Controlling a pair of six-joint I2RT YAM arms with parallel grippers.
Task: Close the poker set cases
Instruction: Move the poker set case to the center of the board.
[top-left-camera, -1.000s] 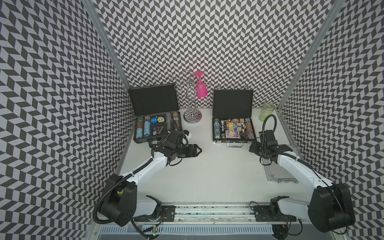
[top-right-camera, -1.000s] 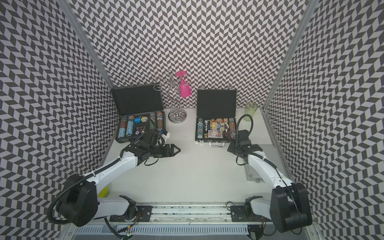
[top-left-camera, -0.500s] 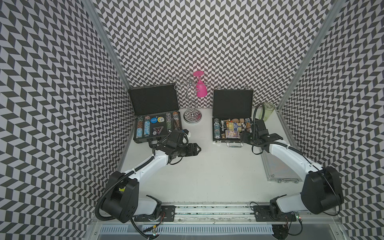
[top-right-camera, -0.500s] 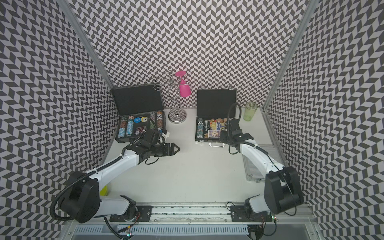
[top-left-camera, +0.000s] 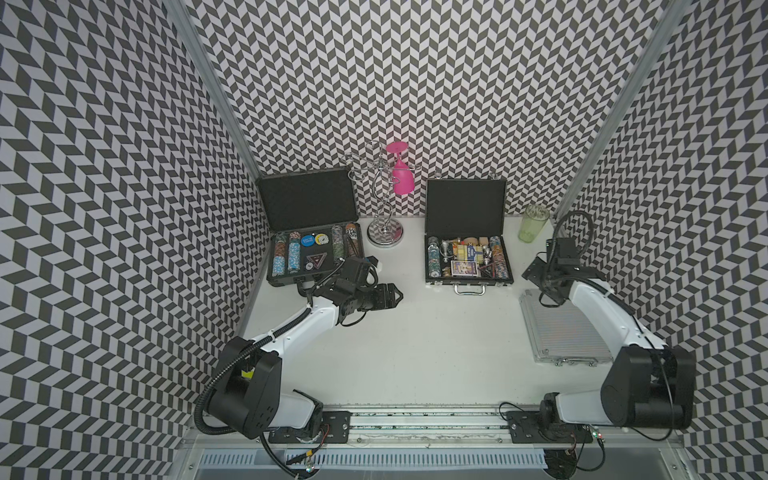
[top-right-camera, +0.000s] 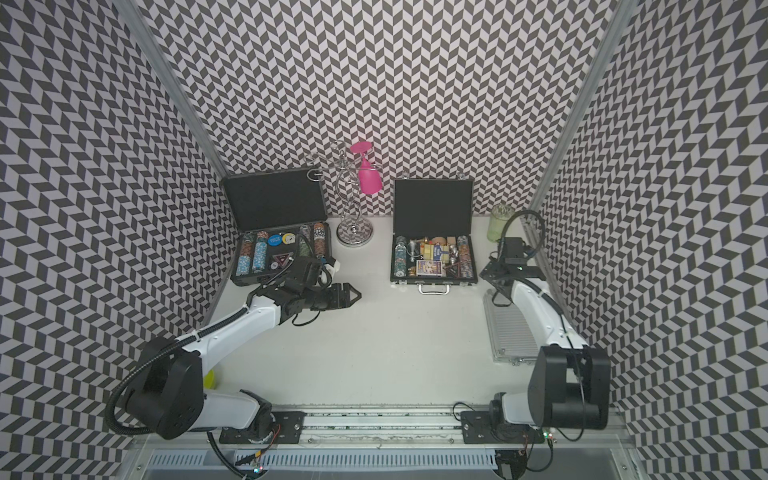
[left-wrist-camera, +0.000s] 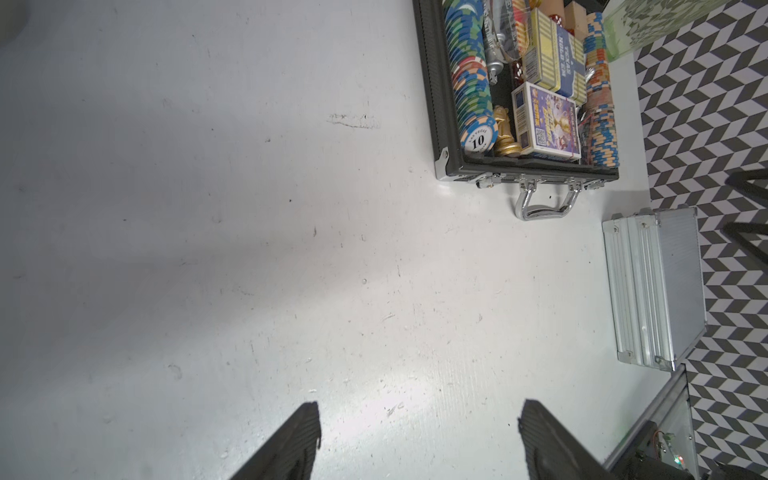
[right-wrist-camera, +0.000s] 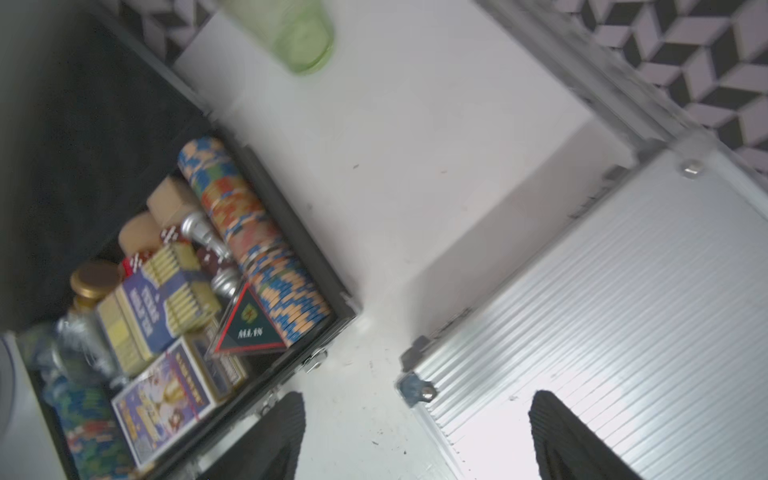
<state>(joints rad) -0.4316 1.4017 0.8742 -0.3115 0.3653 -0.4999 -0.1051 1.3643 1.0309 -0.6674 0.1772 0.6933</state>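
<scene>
Our right claw (right-wrist-camera: 417, 399) just widened over the shut ribbed silver case (top-left-camera: 565, 328); left claw (left-wrist-camera: 418, 405) wide; flat black case (top-left-camera: 465, 208) and large dark-grey case (top-left-camera: 307, 203) gape.

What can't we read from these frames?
Large dark-grey case: handle and part of front edge, both top views, behind the left arm.
Silver case: latch state too small; one side under the right arm, top views.
Green cup: right wrist view, blurred, cut by the frame edge.
Right tool: fingertips hidden under its wrist, top views.
</scene>
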